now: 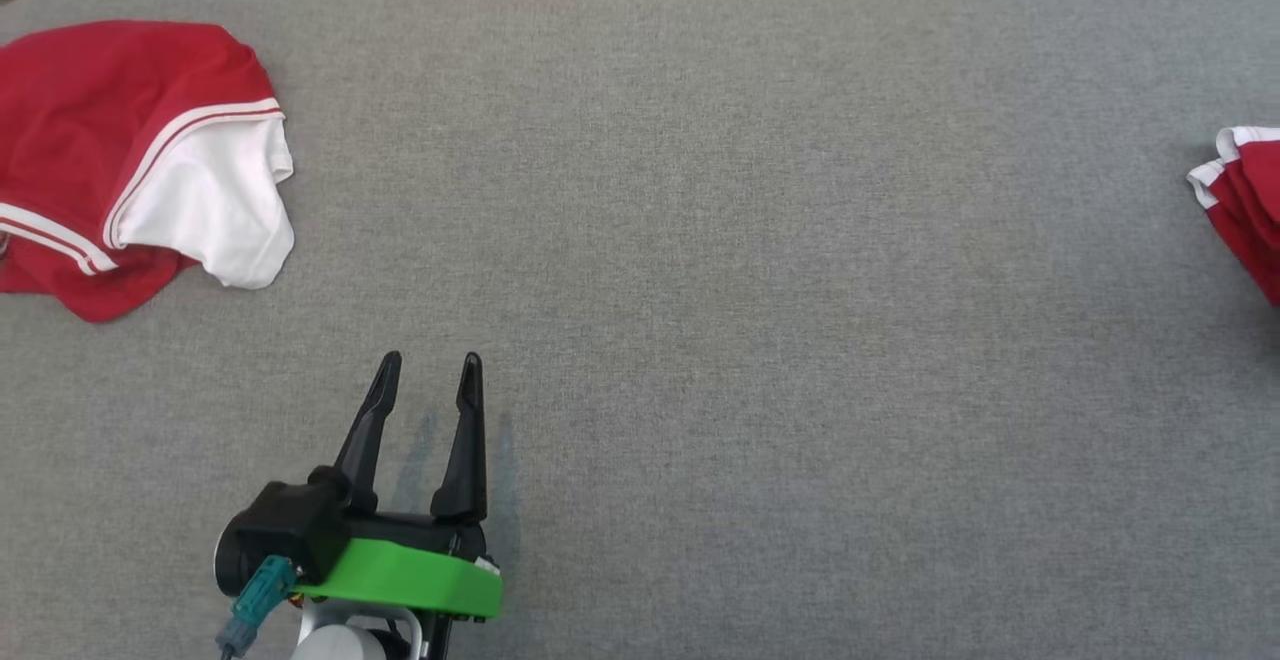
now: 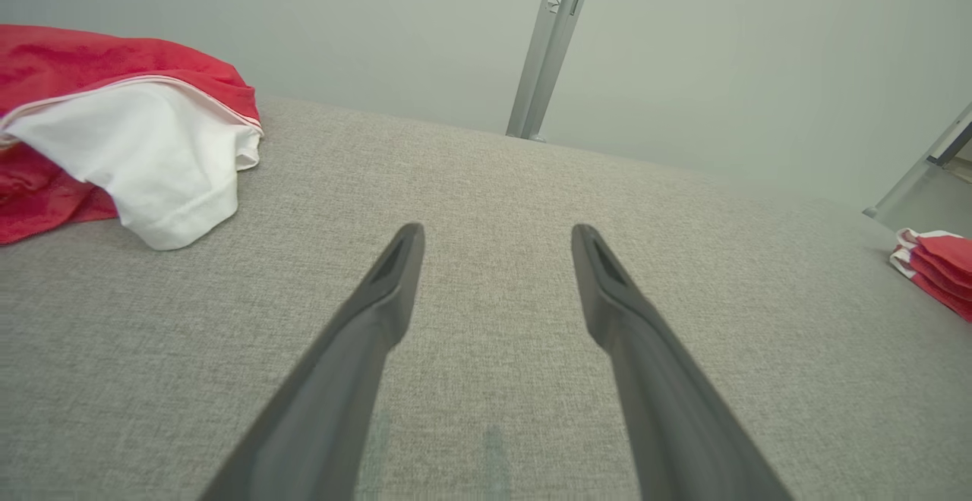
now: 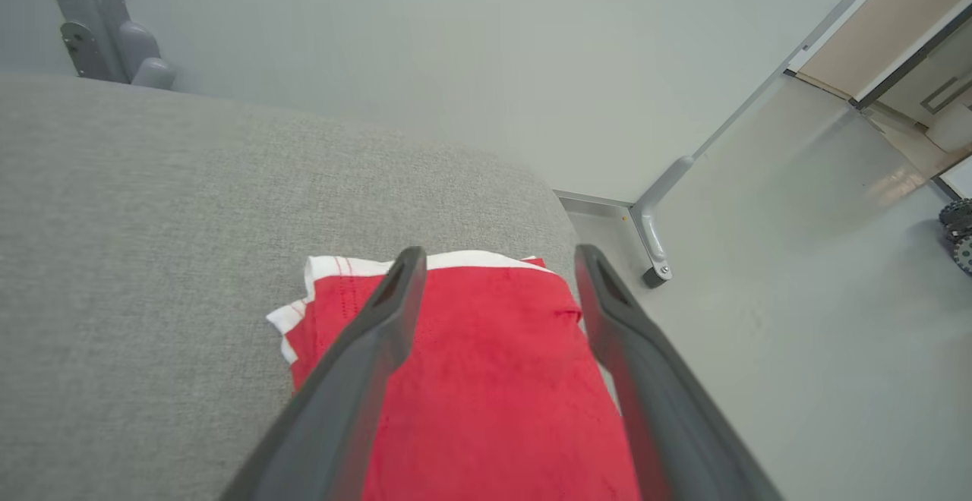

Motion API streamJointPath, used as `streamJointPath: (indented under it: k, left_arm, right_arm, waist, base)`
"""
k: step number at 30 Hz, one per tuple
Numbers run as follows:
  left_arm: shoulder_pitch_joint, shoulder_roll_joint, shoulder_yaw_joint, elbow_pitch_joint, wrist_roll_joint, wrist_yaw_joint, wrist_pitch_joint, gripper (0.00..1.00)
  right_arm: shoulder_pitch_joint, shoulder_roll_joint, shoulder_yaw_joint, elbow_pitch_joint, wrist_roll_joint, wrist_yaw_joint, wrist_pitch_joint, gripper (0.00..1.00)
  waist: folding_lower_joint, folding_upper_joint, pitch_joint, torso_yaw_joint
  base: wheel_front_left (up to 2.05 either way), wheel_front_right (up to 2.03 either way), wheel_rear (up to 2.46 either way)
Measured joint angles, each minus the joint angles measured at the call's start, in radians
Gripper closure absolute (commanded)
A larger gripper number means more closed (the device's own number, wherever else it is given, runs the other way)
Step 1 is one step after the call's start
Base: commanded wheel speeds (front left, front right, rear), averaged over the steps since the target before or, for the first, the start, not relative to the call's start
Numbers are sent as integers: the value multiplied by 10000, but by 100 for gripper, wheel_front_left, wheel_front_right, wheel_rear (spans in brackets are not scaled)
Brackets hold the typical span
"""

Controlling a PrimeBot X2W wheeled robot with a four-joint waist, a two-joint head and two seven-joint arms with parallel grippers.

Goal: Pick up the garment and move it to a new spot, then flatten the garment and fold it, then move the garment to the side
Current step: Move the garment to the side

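Head view: nearest, the left gripper [image 1: 431,358] is spread and empty, and the crumpled garment [image 1: 120,140] lies up-left of it, closer to this arm. Left wrist view: garment ahead-left, apart. Right wrist view: the right gripper [image 3: 499,252], parted and empty, is over the folded garment [image 3: 486,410], far right.

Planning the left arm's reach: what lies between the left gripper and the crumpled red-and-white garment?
Nothing: the head view shows bare grey fabric table between the left gripper and the crumpled red-and-white garment.
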Motion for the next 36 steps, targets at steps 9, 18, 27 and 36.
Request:
streamJointPath:
  k: [9,18,27,36]
  left_arm:
    - [407,-2,393,504,-142,50,-2,0]
    - [505,-2,715,1615,-13,-81,0,0]
    - [775,0,1074,2339,140,-403,0,0]
    - [765,0,953,2449,190,-543,0,0]
  right_arm:
    - [3205,1762,-625,-3436,334,0,-1812,0]
    - [5898,3937,-665,-4416,228,0,-3252,0]
    - [7174,4351,36,-4807,167,0,-3313,0]
    - [7313,4694,362,-4759,176,0,-3315,0]
  waist:
    - [0,0,-1116,-185]
    - [0,0,-2008,-221]
    - [0,0,-2719,-114]
    - [-1,0,-2844,-18]
  base:
    - [0,0,0]
    - [0,0,0]
    - [0,0,0]
    - [0,0,0]
